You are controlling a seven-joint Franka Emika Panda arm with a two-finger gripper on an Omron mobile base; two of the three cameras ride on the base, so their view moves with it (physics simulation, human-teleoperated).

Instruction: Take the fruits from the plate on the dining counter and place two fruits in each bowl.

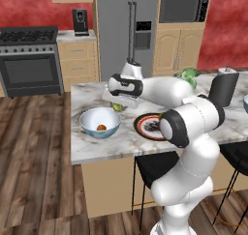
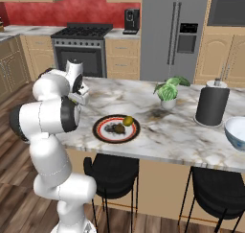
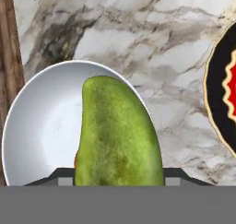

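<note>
My gripper (image 1: 118,104) is shut on the green fruit (image 1: 117,107), which hangs just above the dining counter (image 1: 92,147) by the far right rim of the left bowl (image 1: 100,123). That bowl holds the orange fruit (image 1: 101,127). In the hand view the green fruit (image 3: 117,135) overlaps the bowl (image 3: 44,126), with the plate's black rim (image 3: 216,94) off to the right. The plate (image 2: 103,131) carries the yellow-green fruit (image 2: 128,120) and the dark brown fruit (image 2: 114,128). The second bowl (image 2: 238,131) stands at the counter's far right end.
A potted plant (image 2: 167,90) and a dark paper-towel roll (image 2: 211,104) stand on the counter between the plate and the right bowl. Black stools (image 2: 112,172) sit under the counter's near edge. Stove (image 1: 30,60) and fridge (image 1: 127,31) line the back wall.
</note>
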